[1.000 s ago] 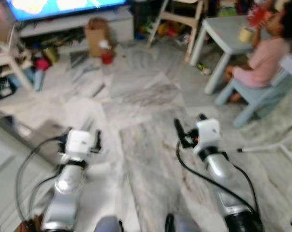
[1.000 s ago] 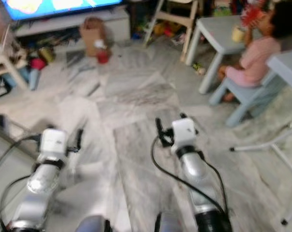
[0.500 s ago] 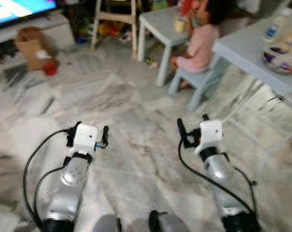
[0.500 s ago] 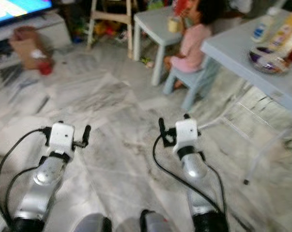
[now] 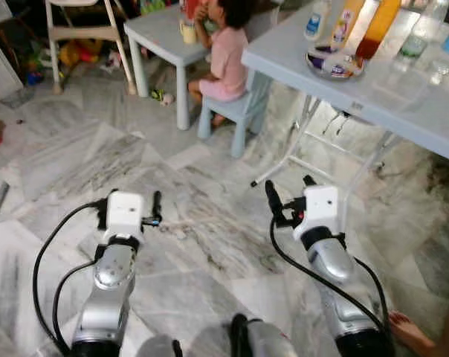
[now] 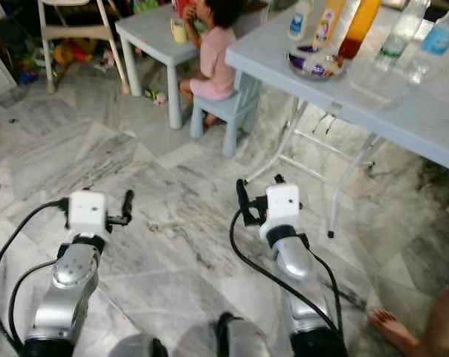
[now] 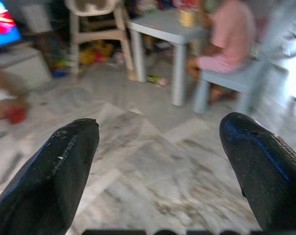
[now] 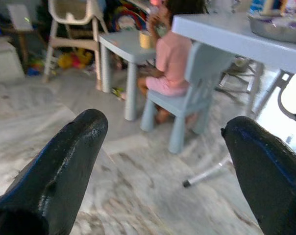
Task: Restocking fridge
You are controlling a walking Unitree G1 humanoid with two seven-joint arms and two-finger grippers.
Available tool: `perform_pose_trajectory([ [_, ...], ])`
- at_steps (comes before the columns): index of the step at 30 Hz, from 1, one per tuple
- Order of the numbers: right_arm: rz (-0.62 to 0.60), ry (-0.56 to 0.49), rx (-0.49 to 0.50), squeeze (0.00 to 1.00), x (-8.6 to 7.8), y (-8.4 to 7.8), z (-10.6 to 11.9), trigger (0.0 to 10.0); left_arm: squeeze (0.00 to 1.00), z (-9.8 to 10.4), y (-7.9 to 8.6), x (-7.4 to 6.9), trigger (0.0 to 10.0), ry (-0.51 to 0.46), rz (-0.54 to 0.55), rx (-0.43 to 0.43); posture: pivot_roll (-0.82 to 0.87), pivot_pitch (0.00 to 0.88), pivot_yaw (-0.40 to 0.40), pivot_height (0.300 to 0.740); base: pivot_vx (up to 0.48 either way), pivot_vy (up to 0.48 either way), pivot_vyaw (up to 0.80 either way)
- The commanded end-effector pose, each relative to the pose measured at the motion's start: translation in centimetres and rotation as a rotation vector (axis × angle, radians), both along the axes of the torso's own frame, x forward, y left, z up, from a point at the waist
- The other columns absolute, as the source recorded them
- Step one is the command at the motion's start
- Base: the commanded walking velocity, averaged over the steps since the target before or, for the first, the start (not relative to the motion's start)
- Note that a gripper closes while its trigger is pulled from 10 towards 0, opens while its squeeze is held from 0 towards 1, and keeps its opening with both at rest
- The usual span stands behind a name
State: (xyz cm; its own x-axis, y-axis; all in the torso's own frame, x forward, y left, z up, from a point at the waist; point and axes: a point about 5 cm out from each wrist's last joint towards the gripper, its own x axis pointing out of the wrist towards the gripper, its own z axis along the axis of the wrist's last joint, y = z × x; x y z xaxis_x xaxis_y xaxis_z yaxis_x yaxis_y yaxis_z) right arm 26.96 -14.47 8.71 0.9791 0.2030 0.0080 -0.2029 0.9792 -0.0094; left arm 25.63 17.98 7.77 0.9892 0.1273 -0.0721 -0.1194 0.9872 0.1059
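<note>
A grey folding table (image 5: 403, 100) stands at the upper right. On it are an orange juice bottle (image 5: 375, 21), a yellow bottle (image 5: 344, 22), a small white bottle (image 5: 316, 19), two water bottles (image 5: 416, 39) and a bowl (image 5: 334, 63). My left gripper (image 5: 129, 199) is held forward over the marble floor, open and empty; its fingers (image 7: 64, 161) stand wide apart. My right gripper (image 5: 290, 186) hovers in front of the table's legs, also open with nothing between its fingers (image 8: 74, 147).
A person in a pink top (image 5: 226, 52) sits on a small blue chair (image 5: 239, 111) at a low table (image 5: 161, 33). A wooden high chair (image 5: 83, 22) and toys stand at the back left. Someone's bare foot (image 5: 414, 331) is at the lower right.
The whole view has swung to the right: the screen and the box have left it, and the grey table with bottles has come in. Both arms keep the same pose.
</note>
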Motion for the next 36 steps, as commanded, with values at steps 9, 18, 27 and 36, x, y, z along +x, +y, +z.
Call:
perform_pose_trajectory([
  [9,-0.093,-0.122,-0.056,0.00,1.5,-1.6,2.6,10.0,0.00,-0.3,1.3,0.0,10.0,0.002,-0.014,-0.012,0.07,0.012,0.040,0.740,0.000,0.000,0.00],
  [18,-0.265,-0.068,-0.031,0.00,-0.3,-4.2,2.0,10.0,0.00,0.3,1.9,-2.0,10.0,-0.043,-0.017,-0.034,0.07,0.018,0.037,0.740,0.000,0.000,0.00],
  [27,-0.238,-0.013,-0.061,0.00,-3.8,-4.8,0.7,10.0,0.00,-1.2,2.1,-3.9,10.0,0.013,-0.019,-0.041,0.05,0.008,0.038,0.740,0.000,0.000,0.00],
  [36,-0.195,-0.007,-0.069,0.00,-3.0,-3.7,1.0,10.0,0.00,-0.8,0.4,-2.1,10.0,0.006,-0.092,-0.071,0.03,0.015,0.032,0.740,0.000,0.027,-0.60],
])
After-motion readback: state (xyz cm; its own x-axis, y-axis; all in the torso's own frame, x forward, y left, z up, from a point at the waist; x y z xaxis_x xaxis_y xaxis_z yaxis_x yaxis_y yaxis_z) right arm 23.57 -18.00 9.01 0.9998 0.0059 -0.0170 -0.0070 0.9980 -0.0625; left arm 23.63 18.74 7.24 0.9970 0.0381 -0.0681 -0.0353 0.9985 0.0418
